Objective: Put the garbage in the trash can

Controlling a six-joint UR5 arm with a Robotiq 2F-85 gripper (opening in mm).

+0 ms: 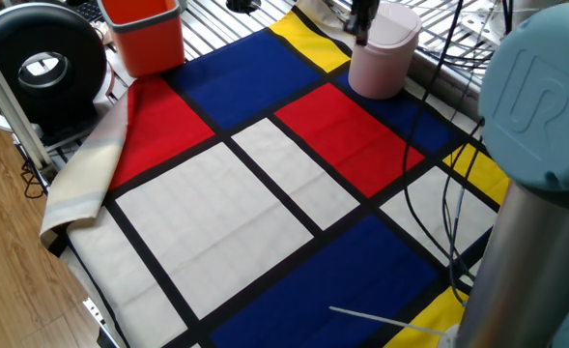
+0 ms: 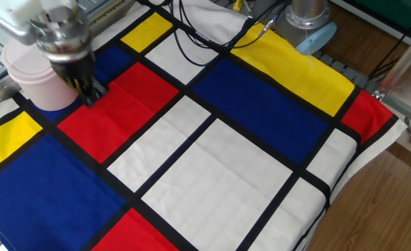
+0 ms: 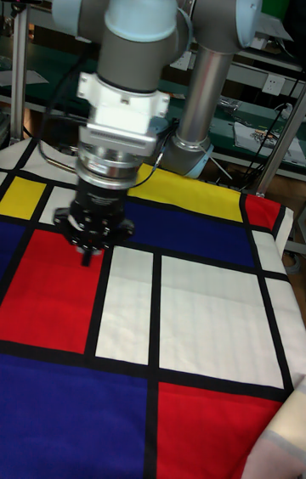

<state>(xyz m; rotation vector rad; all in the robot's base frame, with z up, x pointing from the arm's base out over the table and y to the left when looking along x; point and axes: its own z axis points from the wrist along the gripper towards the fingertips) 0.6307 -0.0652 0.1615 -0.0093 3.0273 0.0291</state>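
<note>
The pale pink trash can [image 1: 381, 56] stands at the far edge of the cloth, also seen at the left in the other fixed view [image 2: 39, 78]. Its rounded lid is down. My gripper [image 2: 88, 90] hangs just beside the can, over the edge of a red panel. In the tall view the gripper [image 3: 87, 255] is motion-blurred; its dark fingers come together to one tip, shut with nothing seen in them. In one fixed view the gripper [image 1: 361, 21] shows dark against the can's left side. The garbage is hidden or out of view.
An orange square-sided bin [image 1: 145, 33] stands at the far left corner beside a black round device [image 1: 41, 66]. Cables [image 1: 448, 193] trail across the cloth to the arm's grey base [image 1: 530, 193]. The cloth hangs over the table's left edge [image 1: 81, 184].
</note>
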